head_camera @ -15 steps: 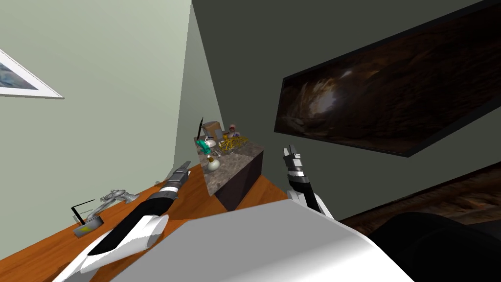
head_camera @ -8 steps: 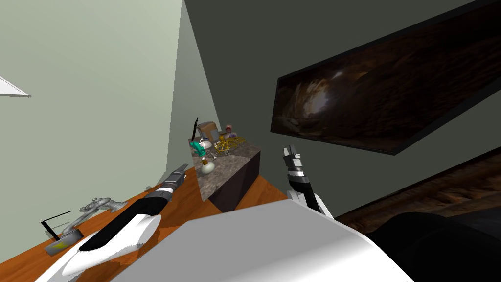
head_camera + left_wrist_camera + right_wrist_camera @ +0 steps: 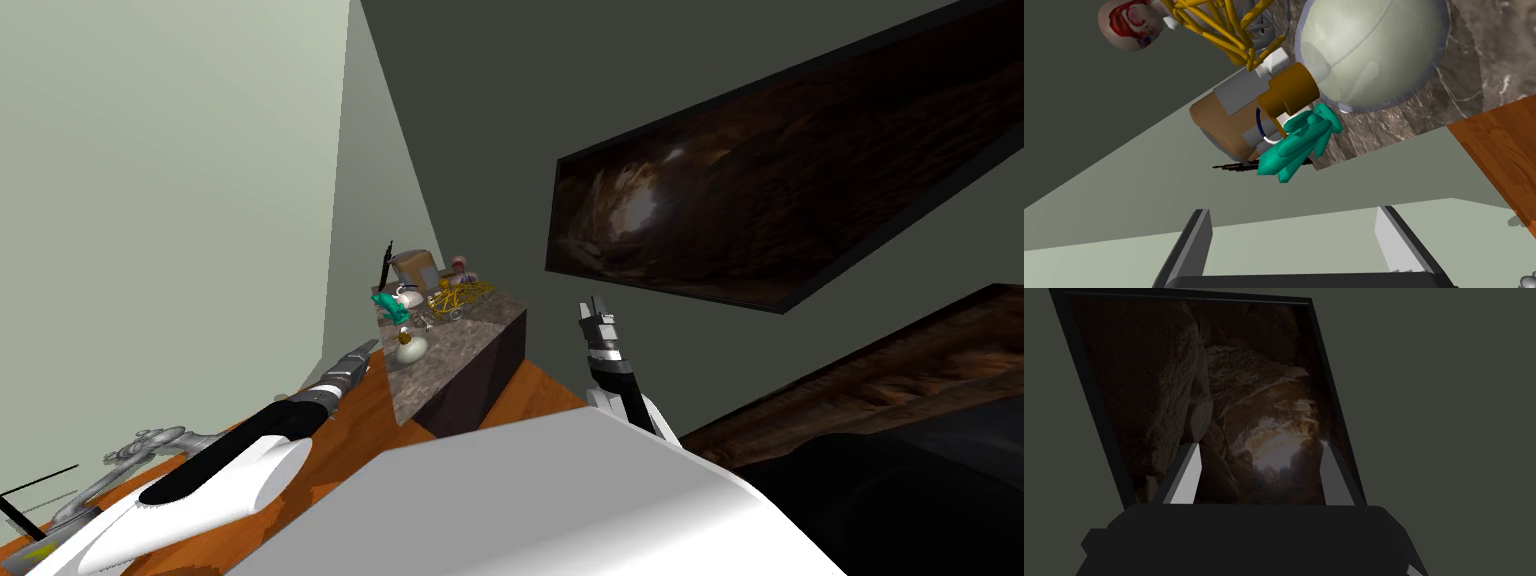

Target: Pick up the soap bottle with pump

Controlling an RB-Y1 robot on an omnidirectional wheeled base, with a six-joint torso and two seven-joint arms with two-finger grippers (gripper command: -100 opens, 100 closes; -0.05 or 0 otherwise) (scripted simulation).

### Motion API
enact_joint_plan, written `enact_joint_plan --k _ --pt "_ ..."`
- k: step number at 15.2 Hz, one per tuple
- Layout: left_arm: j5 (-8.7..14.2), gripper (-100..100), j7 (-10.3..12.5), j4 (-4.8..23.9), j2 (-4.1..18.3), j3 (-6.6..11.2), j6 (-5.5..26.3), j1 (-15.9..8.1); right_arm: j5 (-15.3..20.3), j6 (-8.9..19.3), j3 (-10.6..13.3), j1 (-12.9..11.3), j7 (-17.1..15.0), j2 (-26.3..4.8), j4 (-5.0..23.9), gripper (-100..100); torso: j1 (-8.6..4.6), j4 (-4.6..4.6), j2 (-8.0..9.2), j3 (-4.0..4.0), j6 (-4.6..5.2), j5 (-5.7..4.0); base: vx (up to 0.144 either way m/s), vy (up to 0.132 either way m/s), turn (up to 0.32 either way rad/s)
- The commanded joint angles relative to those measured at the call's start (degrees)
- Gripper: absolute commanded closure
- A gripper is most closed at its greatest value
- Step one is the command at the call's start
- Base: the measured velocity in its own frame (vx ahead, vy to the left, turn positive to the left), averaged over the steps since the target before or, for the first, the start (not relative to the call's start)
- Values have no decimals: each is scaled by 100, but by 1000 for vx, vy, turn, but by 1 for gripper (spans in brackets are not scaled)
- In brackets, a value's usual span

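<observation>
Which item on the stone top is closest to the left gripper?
The round pale bottle with the brown pump collar, at the near edge of the stone top; the teal object and yellow wire basket sit farther back.

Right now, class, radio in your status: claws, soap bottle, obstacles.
Left claw open, short of soap bottle. Right claw open, empty. Teal object beside its pump.

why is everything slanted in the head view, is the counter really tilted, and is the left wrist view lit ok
Head view: the walls and stone counter share one slant, so it's the rolled wide lens, not the counter. Left wrist view: evenly lit, no glare; the soap bottle shows plainly beyond the open left gripper.
</observation>
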Motion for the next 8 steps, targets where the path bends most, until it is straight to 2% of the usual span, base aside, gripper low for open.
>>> enact_joint_plan --k 1,2,4,5,6,8 --pt "40 -100 -17 14 40 36 242 7 0 0 0 0 0 0 0 0 0 0 0 0 0 0 33 -38 -37" --pt "175 -100 -46 38 184 162 399 13 0 0 0 0 0 0 0 0 2 0 1 1 -2 1 44 -47 -82" --pt "175 -100 -46 38 184 162 618 13 0 0 0 0 0 0 0 0 -1 -1 -2 -1 0 0 38 -49 -71" --pt "175 -100 -46 38 184 162 618 13 0 0 0 0 0 0 0 0 1 0 1 0 -1 1 16 -25 -4" --pt "308 -100 -76 62 325 289 814 19 0 0 0 0 0 0 0 0 5 1 6 3 -3 1 27 -45 -99" --pt "308 -100 -76 62 325 289 993 19 0 0 0 0 0 0 0 0 0 1 3 1 0 0 35 -41 -79"
